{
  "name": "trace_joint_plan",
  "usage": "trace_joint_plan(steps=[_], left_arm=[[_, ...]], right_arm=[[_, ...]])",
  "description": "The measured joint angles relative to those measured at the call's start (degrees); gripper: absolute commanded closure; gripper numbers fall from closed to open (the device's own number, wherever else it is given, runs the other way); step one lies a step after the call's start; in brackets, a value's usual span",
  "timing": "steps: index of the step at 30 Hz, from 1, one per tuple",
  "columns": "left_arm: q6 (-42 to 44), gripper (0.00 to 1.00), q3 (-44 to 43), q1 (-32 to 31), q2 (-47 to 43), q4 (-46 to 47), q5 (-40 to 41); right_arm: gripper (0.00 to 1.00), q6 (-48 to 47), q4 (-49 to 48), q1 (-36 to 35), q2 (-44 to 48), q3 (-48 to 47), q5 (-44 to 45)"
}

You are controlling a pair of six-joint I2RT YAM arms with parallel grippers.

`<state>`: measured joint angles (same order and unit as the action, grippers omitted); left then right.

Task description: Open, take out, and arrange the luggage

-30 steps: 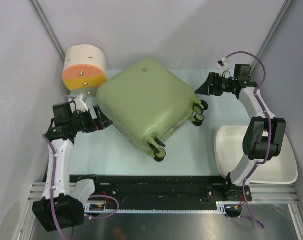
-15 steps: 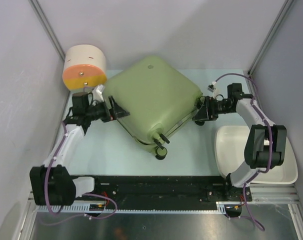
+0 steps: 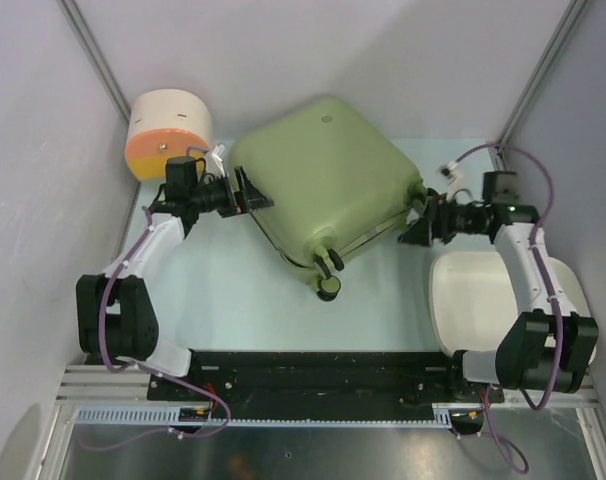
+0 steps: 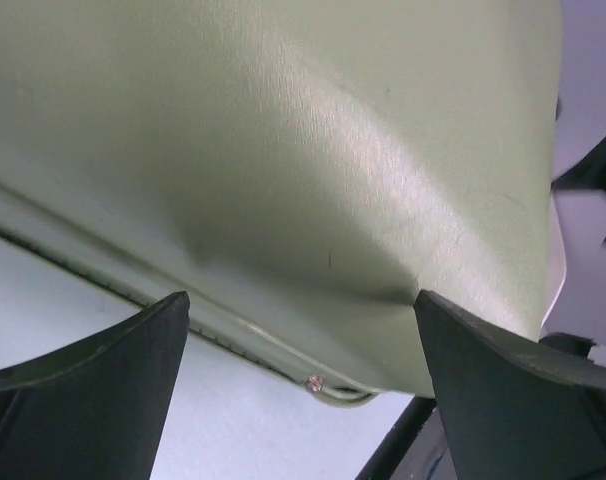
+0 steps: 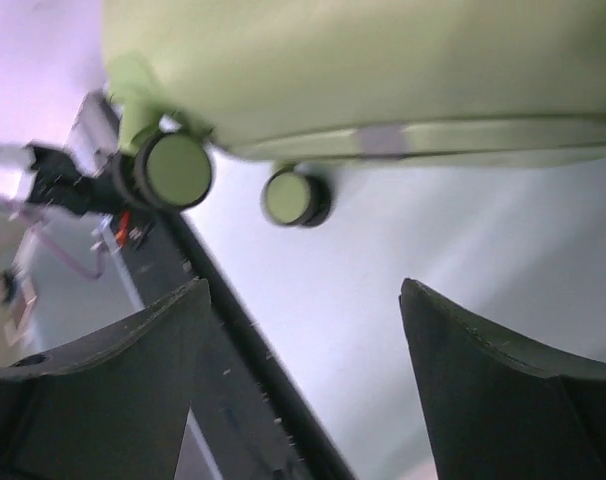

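Observation:
The pale olive-green luggage (image 3: 328, 185) lies closed on the light table, turned at an angle, with its green wheels (image 3: 329, 288) toward the near side. My left gripper (image 3: 255, 192) is open and presses against the luggage's left edge; the left wrist view shows the shell (image 4: 313, 170) and its zip seam (image 4: 223, 335) right between the open jaws. My right gripper (image 3: 415, 222) is open at the luggage's right corner. The right wrist view shows the shell's underside (image 5: 383, 60) and two wheels (image 5: 173, 168) just beyond the jaws.
A round cream-and-orange drum container (image 3: 168, 133) stands at the back left, just behind my left arm. A white oval basin (image 3: 483, 305) sits at the right under my right arm. A black rail (image 3: 313, 372) runs along the near edge.
The left arm has moved in onto the luggage from the side; the right gripper has moved toward the near side. The luggage has shifted right and toward the back, and turned a little. Both grippers have stayed open.

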<state>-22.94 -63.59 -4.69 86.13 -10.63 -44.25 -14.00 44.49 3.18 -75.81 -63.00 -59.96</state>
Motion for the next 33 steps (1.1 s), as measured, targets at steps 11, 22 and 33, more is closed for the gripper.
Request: trace_joint_plan(steps=[11,22,33], left_arm=[[1.9,0.00,8.7,2.8,-16.6,-0.6,4.3],[0.8,0.00,12.8,4.6,-19.8,-1.1,4.9],[-0.7,0.00,13.4,7.5,-21.3,-1.5,4.1]], right_arm=[[0.32,10.9,-23.2,16.8,-5.2,-11.0,14.4],[0.44,20.3,-32.7,10.6,-27.5,-12.7,22.3],[0.56,24.3,-33.4,3.8,-37.6,-10.7,22.7]])
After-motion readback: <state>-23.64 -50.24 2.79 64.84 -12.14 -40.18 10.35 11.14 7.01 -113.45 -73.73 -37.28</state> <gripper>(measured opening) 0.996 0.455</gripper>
